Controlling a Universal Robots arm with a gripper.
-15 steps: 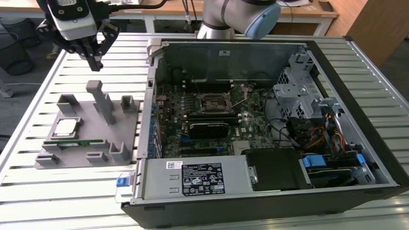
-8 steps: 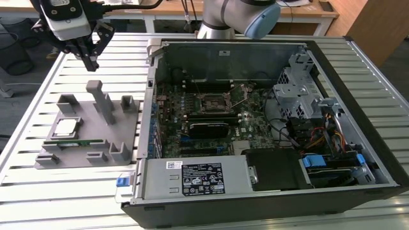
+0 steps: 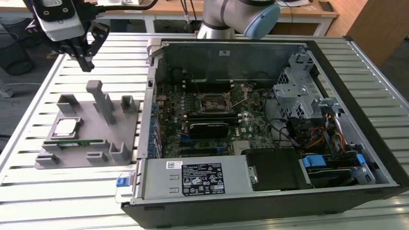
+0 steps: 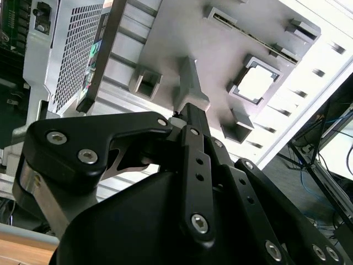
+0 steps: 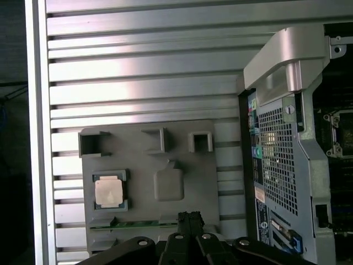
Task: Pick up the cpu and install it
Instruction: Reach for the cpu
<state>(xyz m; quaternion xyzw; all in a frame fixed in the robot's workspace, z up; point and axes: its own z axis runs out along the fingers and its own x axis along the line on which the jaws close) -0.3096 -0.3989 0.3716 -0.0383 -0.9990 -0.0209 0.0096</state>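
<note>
The cpu [image 3: 66, 127] [image 4: 256, 84] [image 5: 108, 191], a small square chip with a silvery top, lies flat in a recess of the grey holder [image 3: 91, 143] [image 5: 138, 149] on the exterior view's left. My gripper [image 3: 84, 61] [image 5: 190, 217] [image 4: 190, 113] hangs in the air well above the holder's far end, apart from the chip. Its two black fingers are pressed together, shut on nothing. In the open computer case [image 3: 332, 62], the black metal-framed socket [image 3: 214, 102] sits mid-motherboard.
A thin green memory stick [image 3: 73, 142] [image 5: 138, 224] lies along the holder's near edge. Upright grey posts [image 3: 102, 98] rise from the holder. The case's rear panel [image 5: 281, 160] stands beside the holder. Everything rests on a slatted metal table [image 3: 38, 191].
</note>
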